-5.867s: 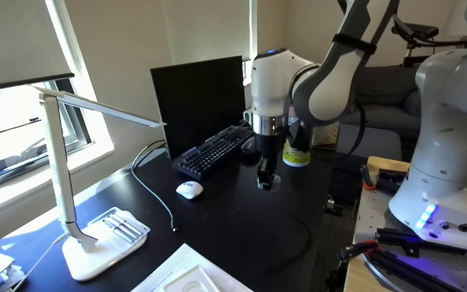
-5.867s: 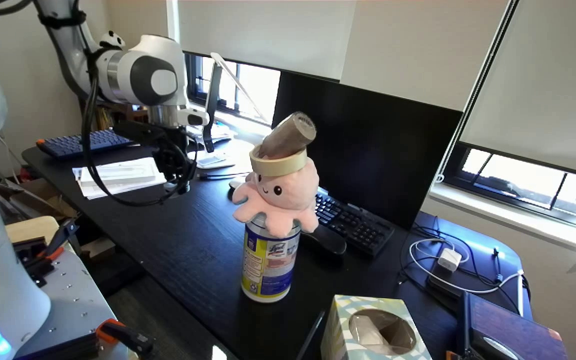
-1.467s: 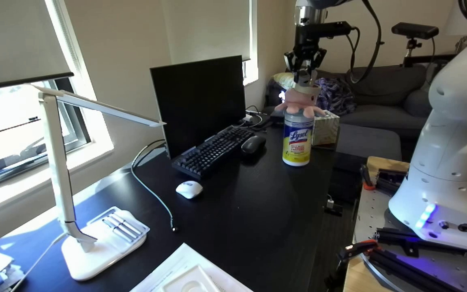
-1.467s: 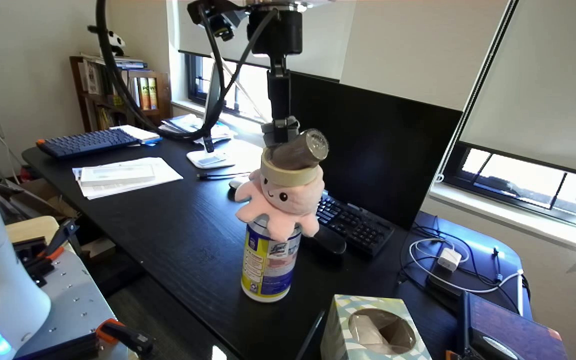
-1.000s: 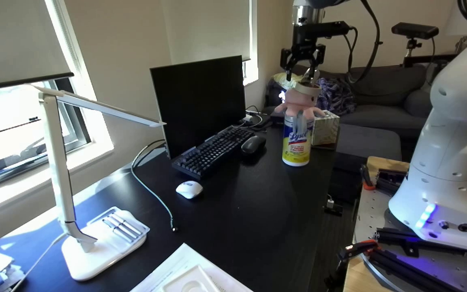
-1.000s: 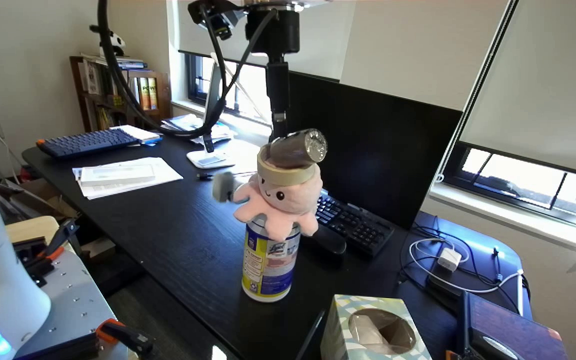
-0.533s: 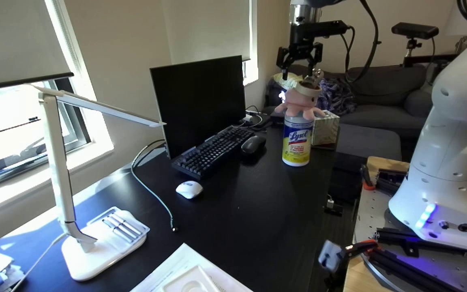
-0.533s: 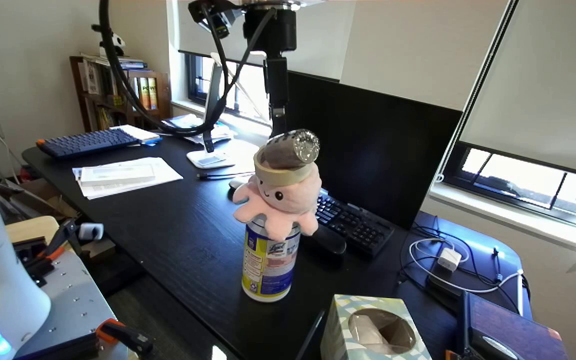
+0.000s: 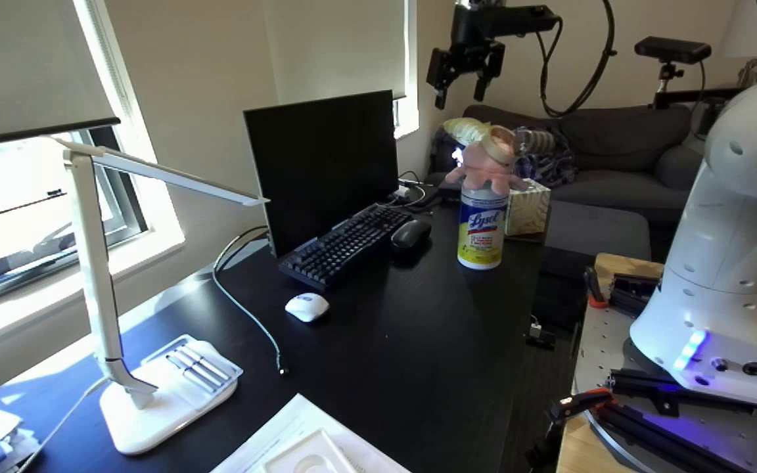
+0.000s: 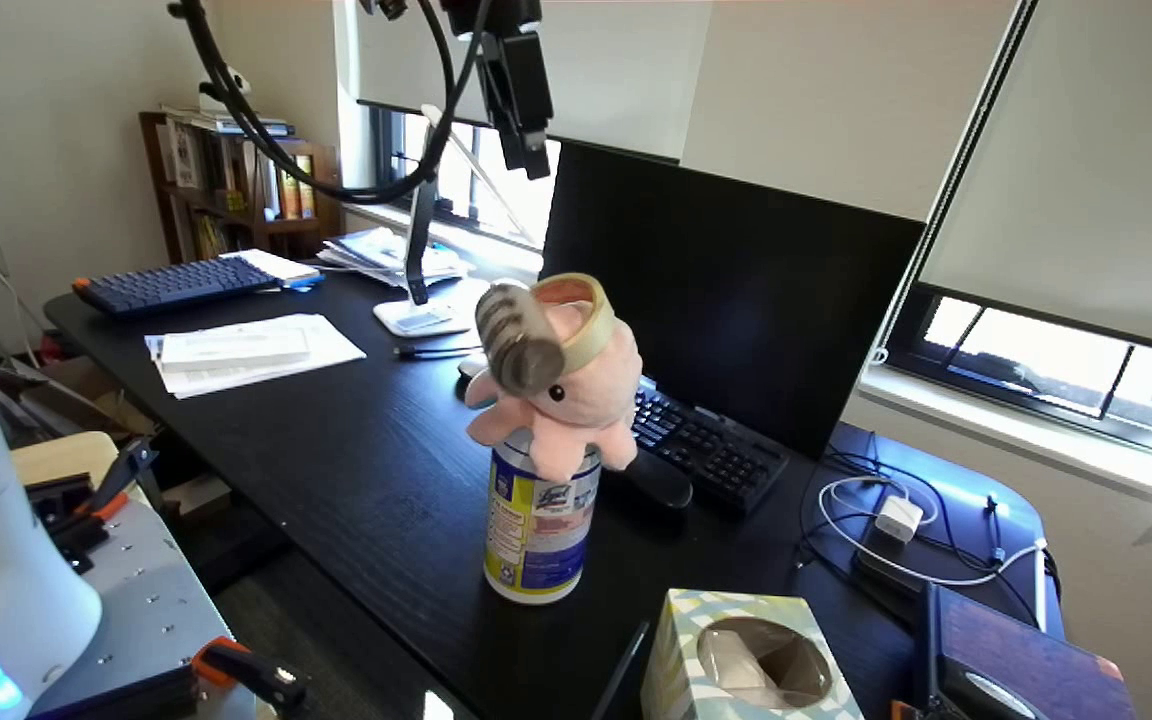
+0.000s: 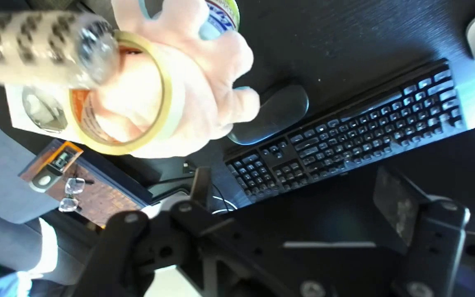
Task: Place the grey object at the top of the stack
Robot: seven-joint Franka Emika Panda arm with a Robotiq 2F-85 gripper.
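Black desktop (image 9: 405,368) carried the white cylindrical canister (image 9: 481,226), topped by a pink plush octopus (image 10: 596,388) and beige tape ring (image 10: 598,330); the black gripper (image 9: 460,100) hung higher, wide and empty. Placing seemed unfinished, a search due next: the grey block showed nowhere, and blur hid whether the tilted patterned cylinder (image 10: 518,340) touched the ring.

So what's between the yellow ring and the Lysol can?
The pink octopus toy: it sits on the Lysol can, with the yellow ring tilted on its head. That shows in both exterior views.
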